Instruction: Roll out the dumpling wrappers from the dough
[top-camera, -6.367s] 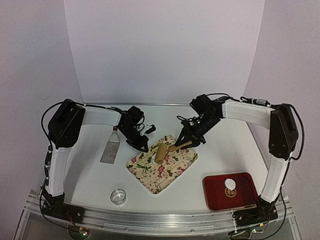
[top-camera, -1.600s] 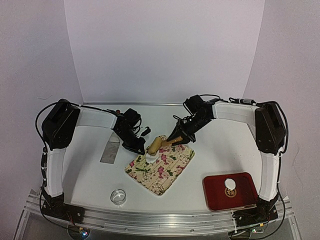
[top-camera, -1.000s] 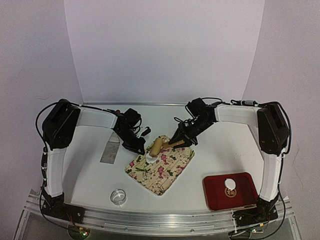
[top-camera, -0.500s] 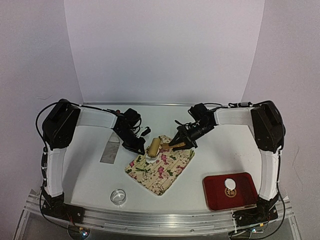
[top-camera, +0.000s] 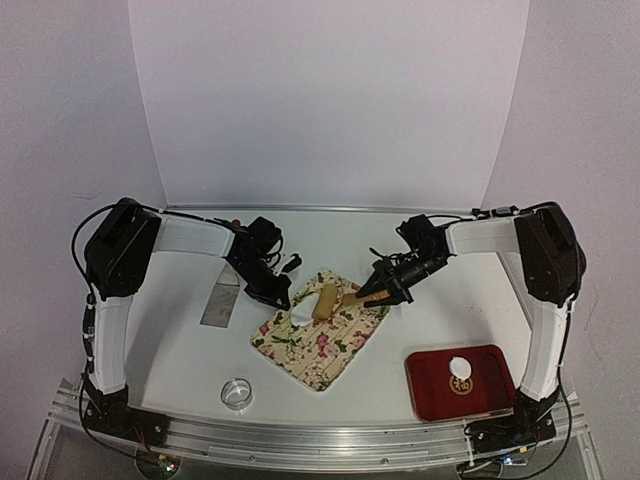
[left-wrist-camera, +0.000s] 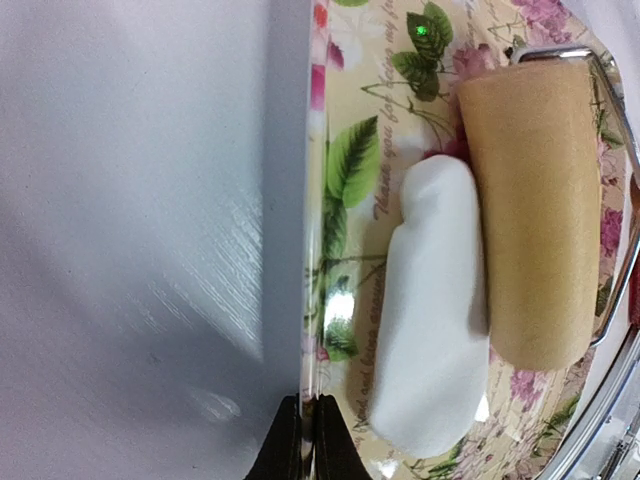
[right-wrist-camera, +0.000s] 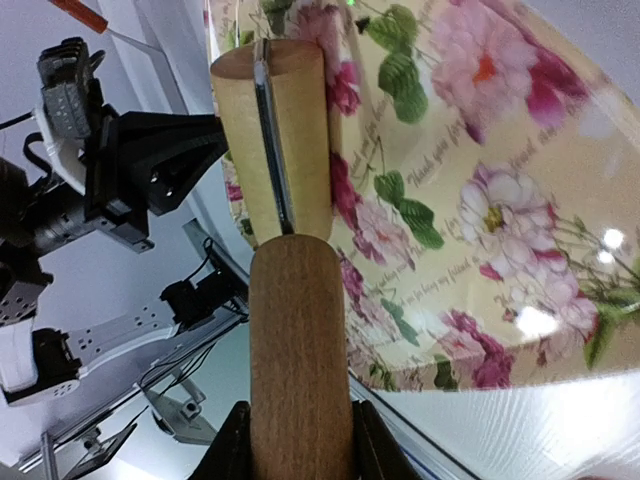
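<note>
Both grippers are pinching something. The right gripper has its fingers pressed against the wooden handle of the roller. The left gripper has its tips pressed together on the rim of the floral tray, pinning it to the table.

The roller's drum lies on the tray, right against the long side of the dough. The dough is a thick white lump, not yet flat. Seen from above, it sits at the tray's far left corner, between the two grippers.

One finished wrapper rests on the red tray at the near right, well apart from the work. A ring cutter stands on the table at the near left.

The step in hand looks like rolling the dough flat, and judging by the lump's thickness it is at an early stage. The next move probably calls for bringing the drum up onto the lump and pressing down while pushing across it. The left grip would need to hold the tray firm so it cannot slide
</note>
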